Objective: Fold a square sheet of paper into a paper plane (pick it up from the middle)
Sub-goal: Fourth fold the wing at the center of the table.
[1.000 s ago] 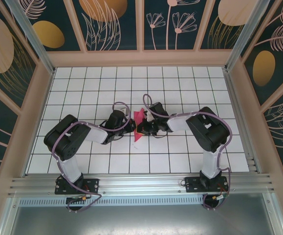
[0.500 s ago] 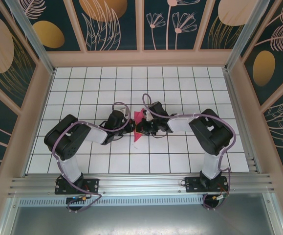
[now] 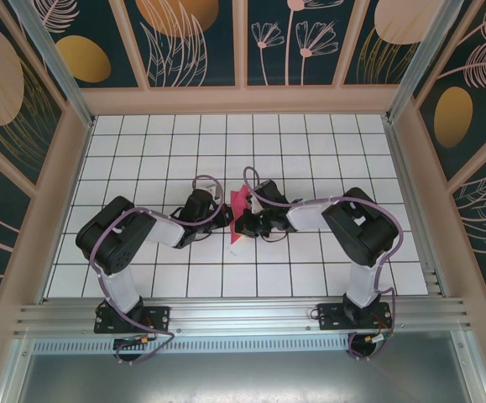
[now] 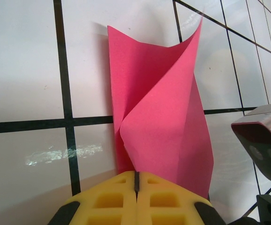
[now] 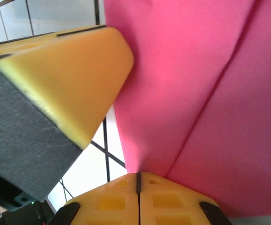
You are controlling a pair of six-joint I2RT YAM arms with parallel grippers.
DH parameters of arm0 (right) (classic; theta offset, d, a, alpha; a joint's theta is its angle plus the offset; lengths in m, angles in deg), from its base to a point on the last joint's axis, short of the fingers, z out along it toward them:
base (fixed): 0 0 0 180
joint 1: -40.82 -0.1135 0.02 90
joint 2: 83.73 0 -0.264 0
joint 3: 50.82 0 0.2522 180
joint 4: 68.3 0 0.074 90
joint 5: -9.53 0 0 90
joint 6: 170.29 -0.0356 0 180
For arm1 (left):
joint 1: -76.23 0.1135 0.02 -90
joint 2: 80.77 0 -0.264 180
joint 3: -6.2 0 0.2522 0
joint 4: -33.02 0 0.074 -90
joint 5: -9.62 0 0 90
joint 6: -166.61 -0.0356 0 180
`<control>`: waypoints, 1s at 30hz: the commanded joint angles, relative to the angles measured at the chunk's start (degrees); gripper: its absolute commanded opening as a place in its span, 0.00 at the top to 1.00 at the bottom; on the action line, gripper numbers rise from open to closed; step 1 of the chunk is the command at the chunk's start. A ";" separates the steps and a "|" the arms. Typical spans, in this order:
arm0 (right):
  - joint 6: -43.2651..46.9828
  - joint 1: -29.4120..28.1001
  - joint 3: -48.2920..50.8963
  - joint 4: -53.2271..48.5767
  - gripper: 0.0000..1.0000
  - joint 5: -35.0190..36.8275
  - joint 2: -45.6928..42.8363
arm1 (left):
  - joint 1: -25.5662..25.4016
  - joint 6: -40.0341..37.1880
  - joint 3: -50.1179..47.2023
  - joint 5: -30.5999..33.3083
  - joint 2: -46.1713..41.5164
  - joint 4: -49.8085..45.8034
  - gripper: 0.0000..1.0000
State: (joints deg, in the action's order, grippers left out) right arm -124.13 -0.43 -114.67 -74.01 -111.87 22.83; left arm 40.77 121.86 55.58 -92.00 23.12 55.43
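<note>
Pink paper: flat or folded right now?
Folded: the thin magenta-pink paper sheet shows overlapping layers meeting along a diagonal crease.

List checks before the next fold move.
1. Grip of left gripper on paper: ok, fingers closed with the bottom edge pinched.
2. Grip of right gripper on paper: ok, closed where the sheet narrows into it.
3. Gap between grippers: not ok, one left finger sits right beside the right gripper; a collision looks possible.
4. Paper flat: not ok, it curls upward, one corner rolled over.
5. Crease centred: cannot tell; one fold line shows in the right wrist view.
6. Paper off the table: cannot tell.
</note>
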 commanded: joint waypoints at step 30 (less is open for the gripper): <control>-0.81 -2.17 1.82 0.59 0.91 0.78 2.22 | 0.08 -0.76 -0.72 -1.00 2.96 -2.04 1.00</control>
State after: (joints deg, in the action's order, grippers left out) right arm -124.37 -2.31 -114.30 -73.11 -111.65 22.94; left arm 40.79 121.84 55.58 -92.31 23.39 55.86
